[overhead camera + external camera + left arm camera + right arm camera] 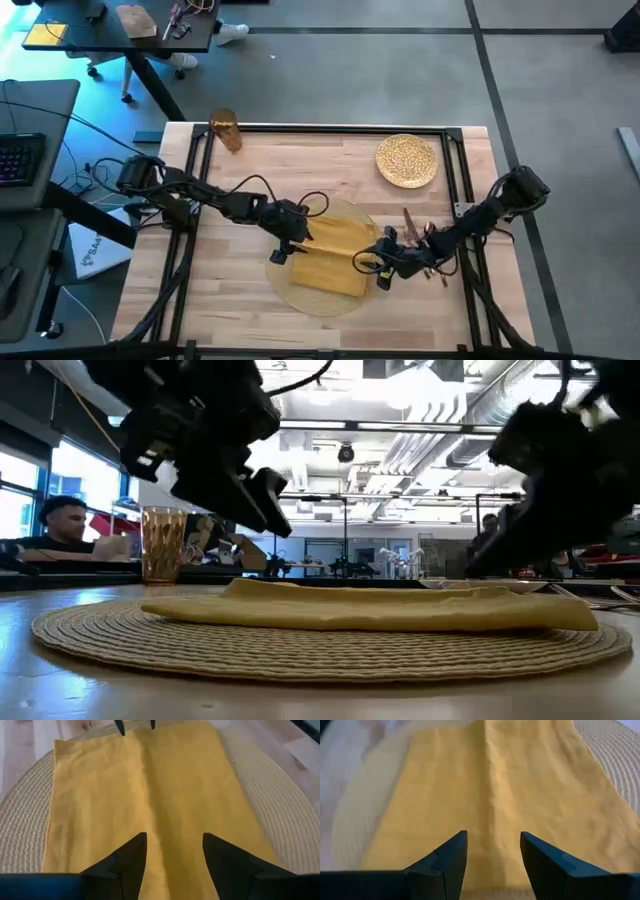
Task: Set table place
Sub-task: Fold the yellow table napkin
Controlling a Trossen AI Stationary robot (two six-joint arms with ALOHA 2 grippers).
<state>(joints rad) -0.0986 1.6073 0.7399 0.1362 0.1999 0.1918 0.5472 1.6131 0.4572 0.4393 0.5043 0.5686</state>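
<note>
Now we see both the left gripper point(172, 857) and the right gripper point(492, 855) spread wide, empty, just over the napkin point(330, 262); a careless pinch could drag it off the placemat point(300, 295)

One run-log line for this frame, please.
left gripper open over napkin | right gripper open, same | napkin on placemat | plate aside

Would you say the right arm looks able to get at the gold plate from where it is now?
Probably yes: the plate lies bare on the table's right far side, nothing on it, and the right tool hangs open over the napkin.
</note>
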